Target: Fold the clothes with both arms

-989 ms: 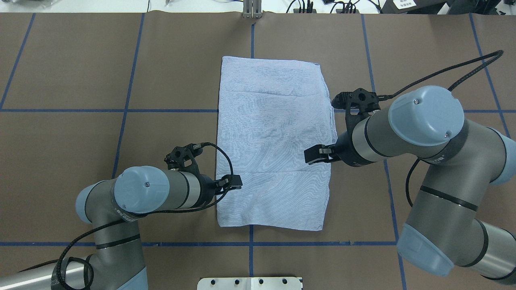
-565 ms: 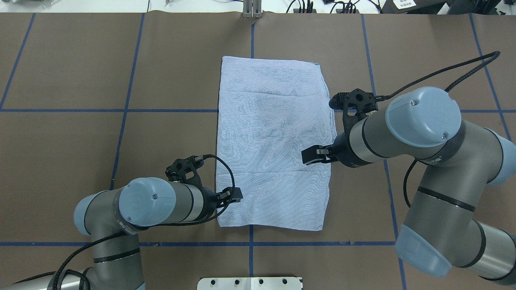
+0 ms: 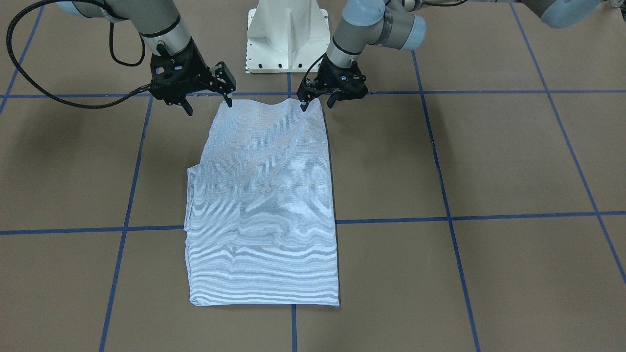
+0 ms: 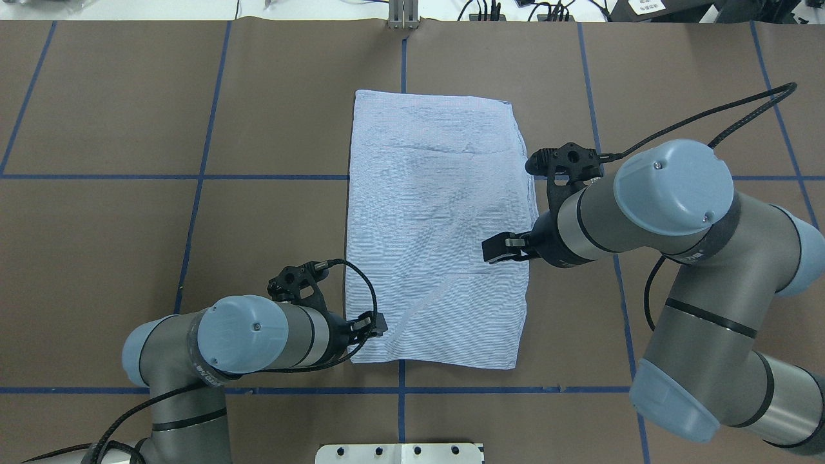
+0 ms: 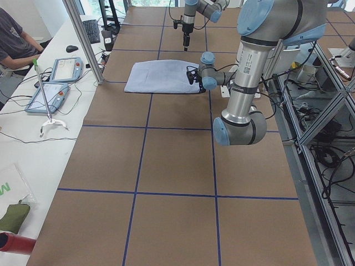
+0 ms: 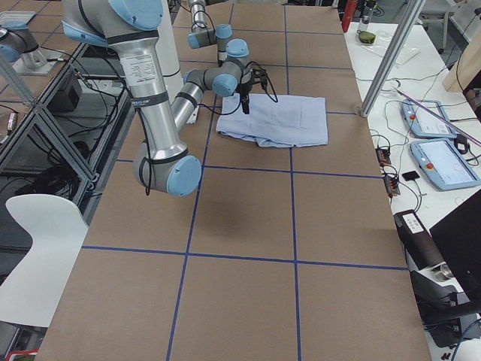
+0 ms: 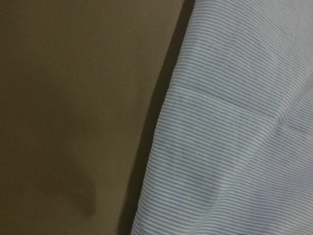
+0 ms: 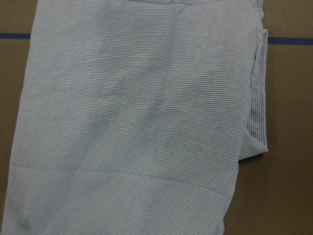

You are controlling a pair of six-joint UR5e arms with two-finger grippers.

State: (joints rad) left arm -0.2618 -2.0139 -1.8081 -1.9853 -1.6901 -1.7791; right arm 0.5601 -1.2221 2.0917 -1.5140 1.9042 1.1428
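Sliding the left gripper [image 4: 377, 322] back along the shirt [image 4: 438, 225] toward the robot since a second ago, from about a quarter of the way up the edge to just short of the near left corner. Nudging the right gripper [image 4: 499, 248] only a touch inward over the cloth in the same span. Leaving the shirt where it was.

Lying flat at mid-desk, folded into a tall rectangle, long sides running away from the robot. Showing only striped cloth on top, with buttons, pocket and collar out of sight. Letting a narrow under-layer peek out along the right edge, about halfway up. Rising into a small hump at the near edge, close to the left gripper, in the front view. Crossing two blue tape lines [image 4: 271, 176] on the brown desk [image 4: 116, 103].

Keeping the left gripper low, fingers spread, straddling the shirt's left edge by the near corner, with one fingertip at the cloth and the other over bare desk. Pinching nothing. Filling the left wrist view with that edge and its shadow, close up.

Hanging the right gripper well above the cloth, inside the right edge, fingers likewise spread and holding nothing. Taking in most of the shirt's width from the right wrist camera.

Showing the white base [image 3: 286, 34] just behind the shirt's near edge. Catching, in the left side view, a person [image 5: 16, 39] seated at a white side desk beyond the far edge, with two tablets [image 5: 55, 80] near.
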